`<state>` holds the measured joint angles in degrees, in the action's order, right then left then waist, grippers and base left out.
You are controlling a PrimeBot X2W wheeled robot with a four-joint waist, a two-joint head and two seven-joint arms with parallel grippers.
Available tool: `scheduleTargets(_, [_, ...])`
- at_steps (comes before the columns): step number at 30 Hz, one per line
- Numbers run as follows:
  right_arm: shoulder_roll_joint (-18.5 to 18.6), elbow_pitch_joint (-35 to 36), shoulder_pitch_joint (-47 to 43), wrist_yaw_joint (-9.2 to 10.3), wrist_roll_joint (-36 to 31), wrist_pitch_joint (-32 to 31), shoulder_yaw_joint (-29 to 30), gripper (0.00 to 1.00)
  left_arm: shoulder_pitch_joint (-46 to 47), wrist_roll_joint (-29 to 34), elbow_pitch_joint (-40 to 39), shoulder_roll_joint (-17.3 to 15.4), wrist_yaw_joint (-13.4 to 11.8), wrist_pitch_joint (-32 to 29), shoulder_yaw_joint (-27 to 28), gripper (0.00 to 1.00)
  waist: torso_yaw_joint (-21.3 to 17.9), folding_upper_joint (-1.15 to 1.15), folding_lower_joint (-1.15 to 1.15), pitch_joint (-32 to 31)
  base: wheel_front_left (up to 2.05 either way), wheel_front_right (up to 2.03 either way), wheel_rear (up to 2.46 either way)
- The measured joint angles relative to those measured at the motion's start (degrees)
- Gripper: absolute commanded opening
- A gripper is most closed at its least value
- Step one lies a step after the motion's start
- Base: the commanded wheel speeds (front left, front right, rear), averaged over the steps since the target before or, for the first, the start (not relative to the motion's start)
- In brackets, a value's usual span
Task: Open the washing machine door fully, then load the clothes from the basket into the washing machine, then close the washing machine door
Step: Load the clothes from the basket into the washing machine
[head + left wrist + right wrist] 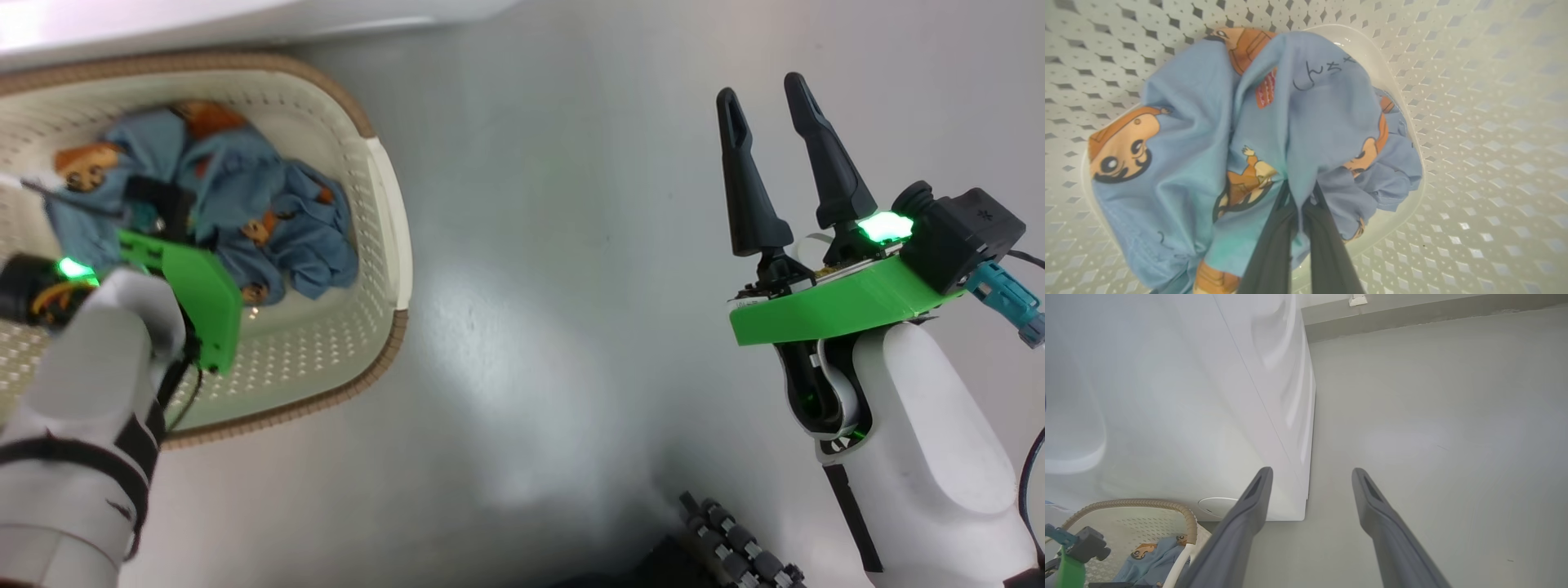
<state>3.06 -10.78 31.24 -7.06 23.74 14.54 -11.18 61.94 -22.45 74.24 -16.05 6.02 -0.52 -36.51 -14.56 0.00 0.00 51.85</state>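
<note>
The cream basket (pixel 384 204) with a brown rim stands on the floor at the left, against the foot of the white washing machine (pixel 204 20). Blue clothes (pixel 245 204) with orange-brown cartoon prints lie bunched inside it. My left arm reaches down into the basket. In the left wrist view my left gripper (pixel 1300 192) is shut on a fold of the clothes (pixel 1200 122), with the perforated basket wall (pixel 1474 122) all around. My right gripper (pixel 763 91) hangs open over bare floor to the right, holding nothing. The washing machine door is out of view.
Grey floor (pixel 571 286) stretches between the basket and my right arm. The right wrist view shows the washing machine (pixel 1208 396) corner, the basket (pixel 1184 514) below it, and a wall skirting (pixel 1412 318) far off. A black cable chain (pixel 735 547) sits at the bottom of the head view.
</note>
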Motion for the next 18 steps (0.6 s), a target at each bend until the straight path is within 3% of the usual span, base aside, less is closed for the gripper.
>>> scheduleTargets(11, [0.0,-3.2,-2.2,0.00,-1.5,0.0,0.3,1.00,-7.6,-7.3,-0.3,4.3,1.2,10.6,3.3,0.00,1.8,0.00,0.00,-9.9,0.00,0.00,0.00])
scheduleTargets(18, [0.0,-5.5,-5.8,0.00,-2.6,0.0,0.5,1.00,-14.9,-12.8,-6.3,5.5,1.3,14.2,2.8,0.00,3.1,0.00,0.00,-17.6,0.00,0.00,0.00])
